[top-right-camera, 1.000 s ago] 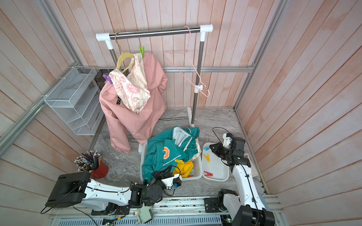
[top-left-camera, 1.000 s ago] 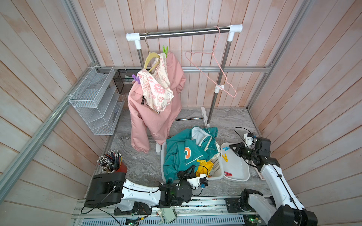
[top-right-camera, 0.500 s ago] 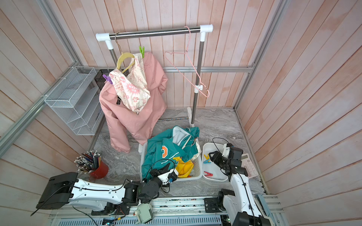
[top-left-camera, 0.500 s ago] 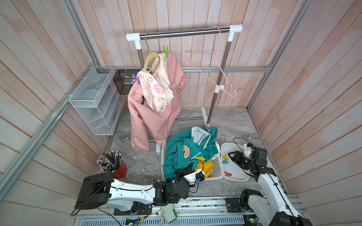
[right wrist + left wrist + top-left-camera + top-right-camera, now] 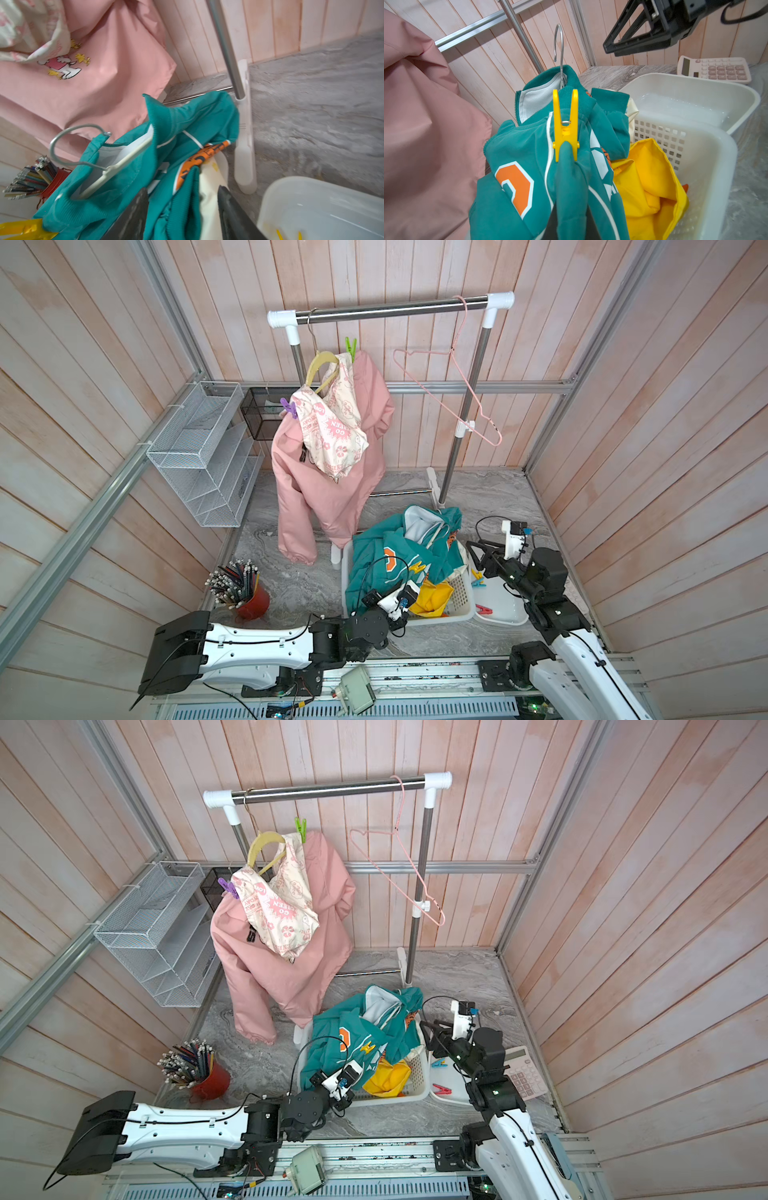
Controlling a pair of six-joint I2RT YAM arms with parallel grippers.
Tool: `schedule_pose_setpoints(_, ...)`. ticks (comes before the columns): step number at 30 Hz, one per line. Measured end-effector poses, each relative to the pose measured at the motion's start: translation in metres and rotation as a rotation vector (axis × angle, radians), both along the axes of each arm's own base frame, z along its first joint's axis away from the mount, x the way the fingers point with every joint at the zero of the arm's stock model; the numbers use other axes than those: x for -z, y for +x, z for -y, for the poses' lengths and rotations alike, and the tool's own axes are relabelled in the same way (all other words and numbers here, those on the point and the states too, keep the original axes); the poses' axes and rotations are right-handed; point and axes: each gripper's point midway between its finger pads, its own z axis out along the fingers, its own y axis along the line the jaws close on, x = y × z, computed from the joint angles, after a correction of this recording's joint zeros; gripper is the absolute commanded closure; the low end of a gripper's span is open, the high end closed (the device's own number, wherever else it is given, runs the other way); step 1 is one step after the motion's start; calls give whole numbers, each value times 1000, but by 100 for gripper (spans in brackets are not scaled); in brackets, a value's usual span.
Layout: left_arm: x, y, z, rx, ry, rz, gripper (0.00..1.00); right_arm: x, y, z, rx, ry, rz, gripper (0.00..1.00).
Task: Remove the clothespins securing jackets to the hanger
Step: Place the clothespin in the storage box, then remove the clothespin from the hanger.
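Just hold the teal jacket (image 5: pixel 517 149) taut in the shut left end effector (image 5: pixel 571 216), swing the open, empty right end effector (image 5: pixel 478 558) to the yellow clothespin (image 5: pixel 565 126) at its 9 o'clock, squeeze the tails.

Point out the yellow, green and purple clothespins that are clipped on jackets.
yellow clothespin (image 5: pixel 565 130), left wrist view, on its hinge below the spring.
green clothespin (image 5: pixel 351 351), in a top view, on its body.
purple clothespin (image 5: pixel 289 408), in a top view, on its body.
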Motion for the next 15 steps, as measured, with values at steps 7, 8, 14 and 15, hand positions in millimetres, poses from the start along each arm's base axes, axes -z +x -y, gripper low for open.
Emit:
schedule_pose_setpoints(7,-16,0,-9,12,-119,-70,100,3,8,-47,-78,-122,112,42)
schedule_pose_setpoints(8,-18,0,-11,13,-136,-78,100,3,10,-50,-79,-132,129,42)
schedule_pose_setpoints(14,-27,2,-22,12,-228,-131,100,-15,18,-60,-81,-132,237,40)
schedule_pose_setpoints(15,-27,3,-24,11,-241,-139,100,-16,19,-61,-83,-132,248,40)
